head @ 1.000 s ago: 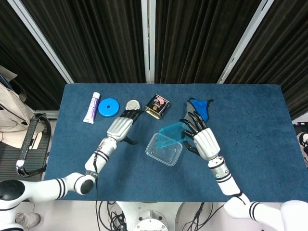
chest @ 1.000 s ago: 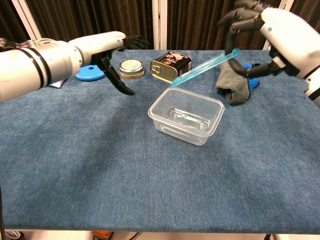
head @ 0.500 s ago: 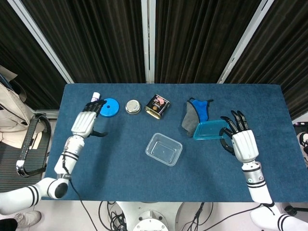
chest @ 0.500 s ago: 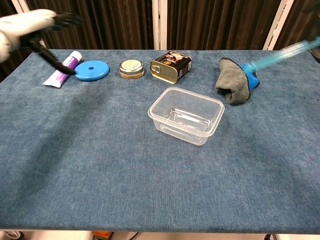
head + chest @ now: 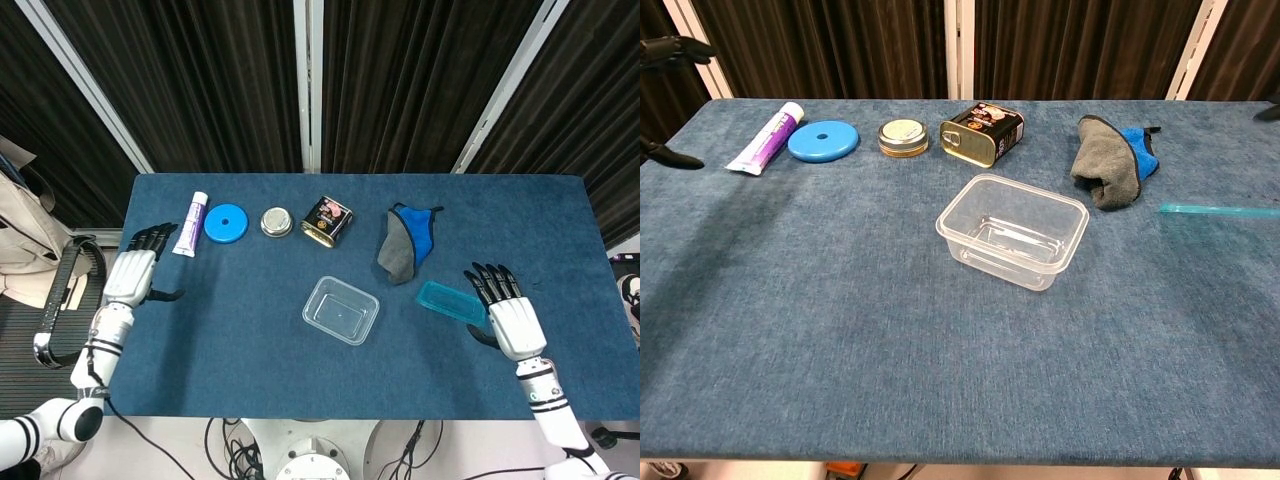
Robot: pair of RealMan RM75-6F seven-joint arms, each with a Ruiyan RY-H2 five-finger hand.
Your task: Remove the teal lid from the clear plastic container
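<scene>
Flat teal plastic lid (image 5: 451, 301) was still in the air beside open clear rectangular plastic container (image 5: 340, 310); right hand (image 5: 510, 316) and left hand (image 5: 132, 272) both empty, fingers spread — advised withdrawing the right one straight back to avoid nudging it.

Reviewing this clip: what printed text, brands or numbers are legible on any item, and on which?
No text can be read.
Rectangular tin: lid print, too blurred.
Purple-and-white tube: printing, too small.
Round tin: lid marks unreadable.
Blue disc, clear container, teal lid: no text visible.
</scene>
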